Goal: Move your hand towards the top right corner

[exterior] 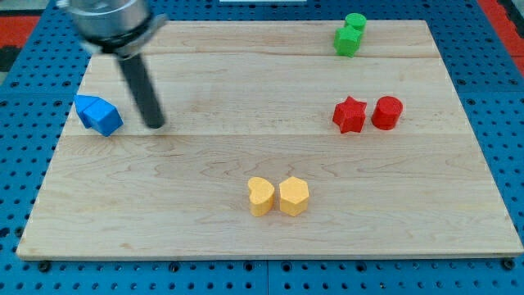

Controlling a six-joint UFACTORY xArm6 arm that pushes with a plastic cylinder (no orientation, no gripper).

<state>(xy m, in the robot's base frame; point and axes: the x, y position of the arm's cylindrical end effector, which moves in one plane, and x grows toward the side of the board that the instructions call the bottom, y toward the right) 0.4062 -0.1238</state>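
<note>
Our tip (154,124) has no gripper to open, sits right of the blue blocks (99,114), and we should slide far right to the red star block.

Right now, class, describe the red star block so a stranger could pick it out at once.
Start at the wooden board and go to its right half, about midway between the view's top and bottom. Two red blocks sit there side by side, just apart. The red star block is the left one, with pointed arms, while its neighbour, the red round block, has a smooth outline.
</note>
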